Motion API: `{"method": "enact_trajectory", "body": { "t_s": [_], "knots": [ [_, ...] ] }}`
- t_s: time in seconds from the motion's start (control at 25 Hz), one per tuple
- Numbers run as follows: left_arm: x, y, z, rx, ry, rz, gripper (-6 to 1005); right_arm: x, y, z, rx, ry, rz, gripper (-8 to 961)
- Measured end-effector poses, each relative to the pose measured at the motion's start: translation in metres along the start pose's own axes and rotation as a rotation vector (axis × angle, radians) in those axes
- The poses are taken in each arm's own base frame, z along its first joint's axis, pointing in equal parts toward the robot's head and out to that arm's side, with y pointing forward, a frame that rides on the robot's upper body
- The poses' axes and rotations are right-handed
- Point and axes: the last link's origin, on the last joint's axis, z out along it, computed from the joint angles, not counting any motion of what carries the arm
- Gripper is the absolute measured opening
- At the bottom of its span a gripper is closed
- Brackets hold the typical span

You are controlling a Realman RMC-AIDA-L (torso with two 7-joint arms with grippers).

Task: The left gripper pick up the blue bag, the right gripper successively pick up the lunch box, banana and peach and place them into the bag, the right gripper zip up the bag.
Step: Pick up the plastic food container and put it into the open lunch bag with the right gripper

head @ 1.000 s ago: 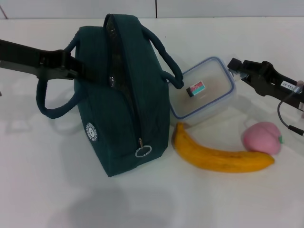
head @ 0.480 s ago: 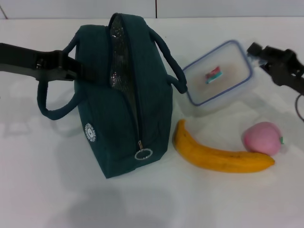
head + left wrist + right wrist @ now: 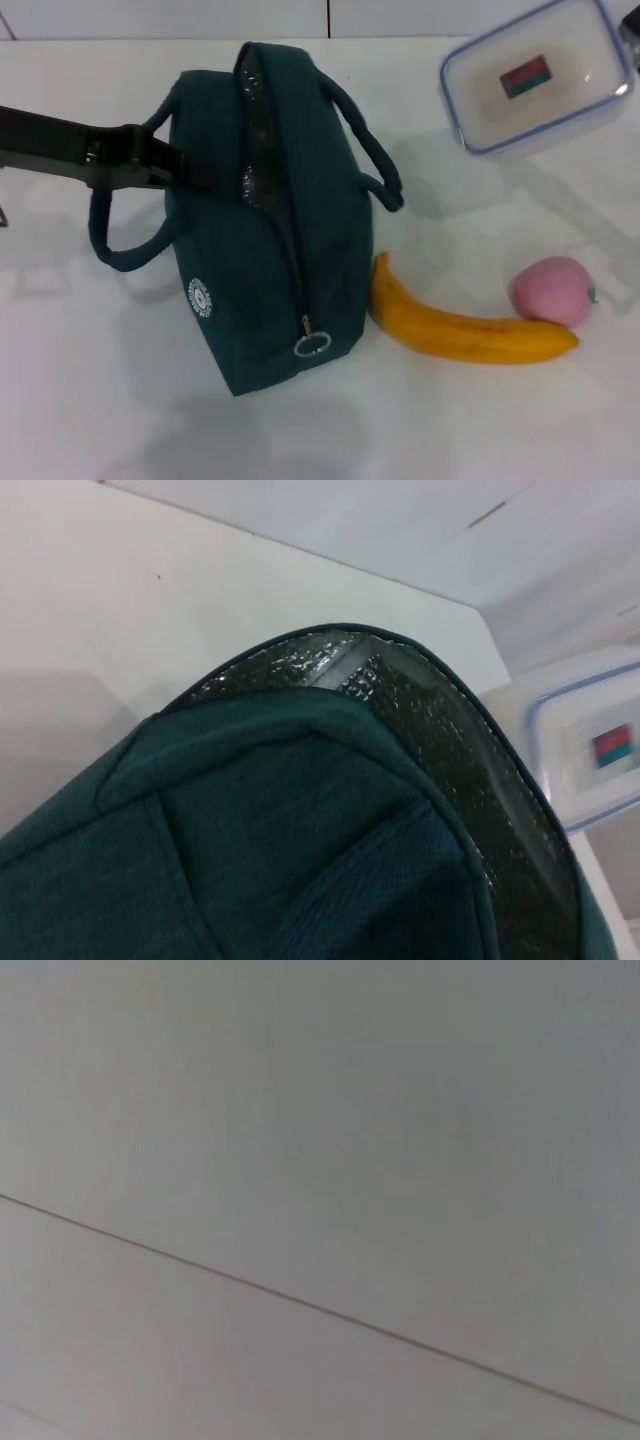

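Observation:
The blue bag [image 3: 270, 220] stands on the white table with its zipper open and its silver lining [image 3: 252, 130] showing. My left gripper [image 3: 195, 172] comes in from the left and is shut on the bag's side wall next to the opening. The lunch box [image 3: 538, 78] hangs in the air at the top right, tilted, held at its right end by my right gripper [image 3: 632, 30], which is almost wholly past the frame's edge. The banana [image 3: 460, 328] and the peach [image 3: 553, 290] lie on the table right of the bag. The left wrist view shows the bag's rim [image 3: 400, 680] and the lunch box [image 3: 590, 740] beyond it.
The bag's two loop handles [image 3: 125, 250] stick out to either side. The zipper's ring pull [image 3: 312, 345] hangs at the near end. The right wrist view shows only a plain grey surface with a seam. The table's back edge meets a wall.
The lunch box has risen from the table beside the bag and moved up and to the right with my right gripper. The bag has shifted slightly. Banana and peach have not moved.

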Motion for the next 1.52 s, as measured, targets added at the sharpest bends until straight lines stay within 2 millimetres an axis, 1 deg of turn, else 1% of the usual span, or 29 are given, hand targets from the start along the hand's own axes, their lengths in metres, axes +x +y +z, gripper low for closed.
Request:
{"method": "enact_trajectory", "body": {
  "t_s": [0.04,0.12,0.28,0.44,0.6,0.76,0.84,1.0,1.04,1.28,1.52],
  "knots": [
    [0.0,0.0,0.0,0.0,0.0,0.0,35,-0.001,0.002,0.0,-0.014,0.002,0.004,125],
    [0.001,0.006,0.003,-0.04,0.007,0.01,35,-0.001,0.01,0.004,-0.062,0.017,0.021,129],
    [0.001,0.009,0.005,-0.059,0.006,0.014,35,0.003,0.022,0.021,-0.156,0.049,0.052,137],
    [0.002,0.011,0.009,-0.063,-0.008,0.023,35,0.01,0.033,0.051,-0.238,0.105,0.079,145],
    [0.004,0.014,0.012,-0.066,-0.02,0.033,35,0.022,0.046,0.087,-0.314,0.202,0.1,152],
    [0.006,0.018,0.019,-0.069,-0.045,0.048,35,0.036,0.051,0.11,-0.323,0.301,0.105,160],
    [0.006,0.019,0.021,-0.072,-0.05,0.047,35,0.041,0.05,0.118,-0.309,0.332,0.096,164],
    [0.006,0.019,0.021,-0.074,-0.049,0.047,35,0.049,0.038,0.123,-0.225,0.379,0.056,171],
    [0.006,0.018,0.021,-0.075,-0.046,0.047,35,0.051,0.031,0.122,-0.18,0.388,0.044,173],
    [0.004,0.016,0.018,-0.076,-0.036,0.046,35,0.06,0.014,0.118,-0.069,0.437,0.014,185],
    [0.006,0.016,0.018,-0.075,-0.03,0.058,35,0.068,0.007,0.118,-0.017,0.493,-0.01,196]
  ]
}}
